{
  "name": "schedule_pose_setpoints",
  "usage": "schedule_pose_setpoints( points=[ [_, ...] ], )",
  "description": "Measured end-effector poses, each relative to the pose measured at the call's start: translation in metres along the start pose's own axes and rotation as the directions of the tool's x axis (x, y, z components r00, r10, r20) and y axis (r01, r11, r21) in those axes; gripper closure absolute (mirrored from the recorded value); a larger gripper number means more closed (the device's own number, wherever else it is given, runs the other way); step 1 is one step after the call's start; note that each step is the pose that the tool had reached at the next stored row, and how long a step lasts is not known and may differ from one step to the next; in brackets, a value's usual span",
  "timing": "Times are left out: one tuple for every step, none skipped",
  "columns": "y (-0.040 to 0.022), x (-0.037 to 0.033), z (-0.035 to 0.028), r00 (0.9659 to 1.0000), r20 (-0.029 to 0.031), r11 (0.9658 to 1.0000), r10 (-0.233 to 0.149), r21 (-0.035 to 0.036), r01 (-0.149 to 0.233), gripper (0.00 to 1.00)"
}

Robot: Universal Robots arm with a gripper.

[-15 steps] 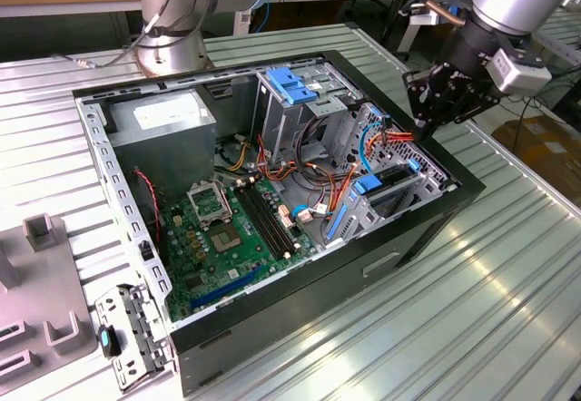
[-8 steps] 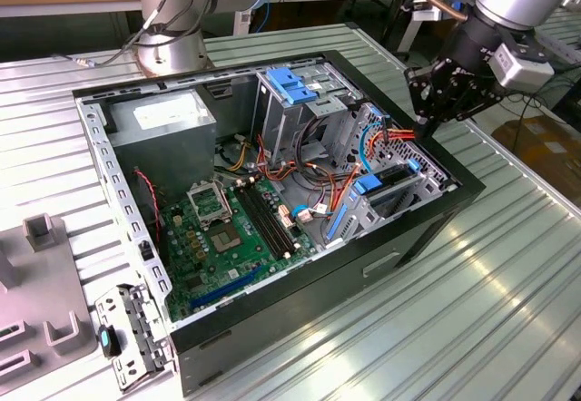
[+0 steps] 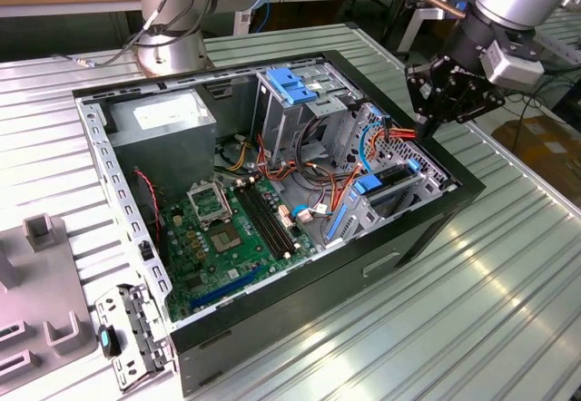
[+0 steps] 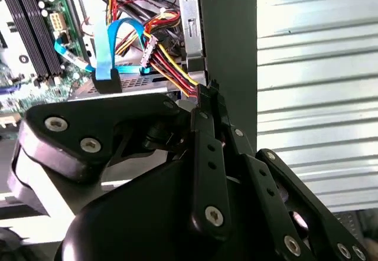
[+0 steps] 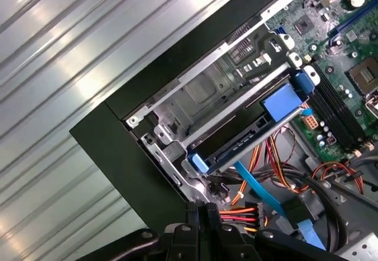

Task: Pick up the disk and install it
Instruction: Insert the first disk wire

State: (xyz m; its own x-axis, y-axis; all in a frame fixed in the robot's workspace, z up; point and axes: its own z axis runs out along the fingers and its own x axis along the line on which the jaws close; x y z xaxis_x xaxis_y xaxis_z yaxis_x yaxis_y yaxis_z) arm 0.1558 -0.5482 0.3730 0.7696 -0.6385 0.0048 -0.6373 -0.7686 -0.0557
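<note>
The disk (image 3: pixel 392 183) is a flat black drive with bright blue rails. It lies in the metal drive bay at the case's corner toward the exterior view's right. In the first wrist view the disk (image 5: pixel 236 136) sits level in that bay, a blue tab at each end. My gripper (image 3: pixel 425 132) hangs just above and behind the bay, a little apart from the disk. Its fingers (image 5: pixel 196 209) are closed on a bundle of red and yellow wires. The second wrist view has the gripper (image 4: pixel 205 91) tip by the case wall.
The open computer case (image 3: pixel 436 210) lies on a ribbed metal table (image 3: pixel 472 310). Inside are the motherboard (image 3: pixel 227 233), a power supply (image 3: pixel 163 115) and a tall cage with a light-blue latch (image 3: pixel 292 83). A thin blue cable (image 5: pixel 255 185) and power wires (image 5: pixel 239 215) cross beside the bay.
</note>
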Motion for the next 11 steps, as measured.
schedule_pose_setpoints(
  points=[
    [0.0000,0.0000,0.0000,0.9999,-0.0008,0.9999,0.014,-0.0001,-0.014,0.83],
    [0.0000,0.0000,0.0000,0.9993,-0.0020,0.9993,0.036,-0.0002,-0.036,0.83],
    [0.0000,0.0000,0.0000,0.9987,-0.0029,0.9987,0.051,-0.0002,-0.051,0.83],
    [0.0000,0.0000,0.0000,0.9975,-0.0040,0.9975,0.071,-0.0002,-0.071,0.83],
    [0.0000,0.0000,0.0000,0.9962,-0.0049,0.9962,0.087,-0.0002,-0.087,0.83],
    [0.0000,0.0000,0.0000,0.9931,-0.0066,0.9931,0.117,-0.0002,-0.117,0.83],
    [0.0000,0.0000,0.0001,0.9909,-0.0075,0.9909,0.135,-0.0001,-0.135,0.83],
    [0.0000,0.0000,0.0002,0.9880,-0.0086,0.9880,0.154,0.0000,-0.154,0.83],
    [0.0000,0.0000,0.0003,0.9841,-0.0100,0.9841,0.177,0.0000,-0.177,0.83],
    [0.0003,-0.0004,0.0004,0.9821,-0.0105,0.9821,0.188,0.0001,-0.188,0.83],
    [0.0008,-0.0010,0.0004,0.9813,-0.0109,0.9813,0.192,0.0000,-0.192,0.83]
  ],
)
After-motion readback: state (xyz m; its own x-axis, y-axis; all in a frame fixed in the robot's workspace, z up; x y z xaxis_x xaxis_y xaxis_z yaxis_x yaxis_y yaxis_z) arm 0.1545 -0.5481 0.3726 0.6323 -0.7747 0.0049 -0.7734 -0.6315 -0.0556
